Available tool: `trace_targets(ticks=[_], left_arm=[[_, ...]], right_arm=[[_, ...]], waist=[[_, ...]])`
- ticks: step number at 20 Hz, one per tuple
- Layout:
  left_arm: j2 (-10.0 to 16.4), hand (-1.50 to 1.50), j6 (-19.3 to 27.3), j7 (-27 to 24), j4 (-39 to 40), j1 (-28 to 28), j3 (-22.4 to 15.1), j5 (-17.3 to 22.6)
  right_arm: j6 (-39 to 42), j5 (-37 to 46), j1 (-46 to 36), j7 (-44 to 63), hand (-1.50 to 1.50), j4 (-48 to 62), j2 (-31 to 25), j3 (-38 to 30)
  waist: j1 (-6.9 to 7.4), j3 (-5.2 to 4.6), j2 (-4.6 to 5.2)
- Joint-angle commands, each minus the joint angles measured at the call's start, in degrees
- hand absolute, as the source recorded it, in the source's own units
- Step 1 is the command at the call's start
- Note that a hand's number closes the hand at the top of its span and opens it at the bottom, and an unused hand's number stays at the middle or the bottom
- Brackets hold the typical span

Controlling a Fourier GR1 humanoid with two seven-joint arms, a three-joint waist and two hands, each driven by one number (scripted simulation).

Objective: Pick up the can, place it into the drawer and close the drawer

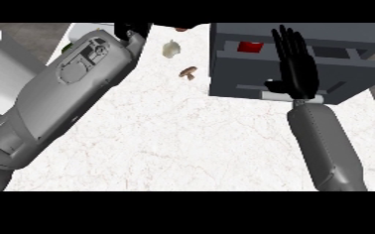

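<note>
Marble counter [183, 139], red can [250, 46] in grey drawer [234, 82], right hand [296, 67] spread flat to the right of the can, left hand [135, 30] state unclear.

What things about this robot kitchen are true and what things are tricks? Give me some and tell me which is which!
1. The red can sits inside the grey drawer. True.
2. The right hand is curled round the can. False: its fingers are straight and point up, and the can lies apart from it, to its left.
3. A brown mushroom lies on the white counter. True.
4. The garlic is in the drawer too. False: it lies on the counter, left of the drawer, near the mushroom.
</note>
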Motion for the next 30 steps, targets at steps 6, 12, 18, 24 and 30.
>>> trace_targets(ticks=[6, 12, 18, 24, 30], left_arm=[[4.78, -1.5, 1.27, 3.23, -11.41, 7.56, -0.69, -2.27], [5.91, -1.5, 0.09, 3.57, -14.45, 11.27, -0.55, -3.11], [8.65, -1.5, -0.5, 4.57, -18.9, 13.82, 0.16, -4.05], [7.6, -1.5, -0.32, 0.74, -19.24, 18.93, 0.4, -5.2], [9.04, -1.5, -0.5, 2.09, -22.72, 20.7, 0.65, -5.5]], right_arm=[[-7.91, 0.66, -12.87, 0.39, -1.5, 20.43, 1.05, -4.57], [-9.97, 1.18, -22.05, 0.14, -1.5, 29.62, -1.21, -6.78], [-11.4, 0.73, -27.07, 1.59, -1.5, 34.83, -0.98, -8.56], [-12.53, 0.32, -30.13, 1.62, -1.5, 37.24, -1.22, -9.74], [-9.84, -4.51, -31.72, -4.83, -1.5, 37.37, -1.83, -13.49]], waist=[[0.59, 1.19, 1.26], [1.04, 1.2, 1.89], [1.39, 1.21, 1.93], [1.46, 1.19, 2.54], [1.87, 1.31, 2.28]])
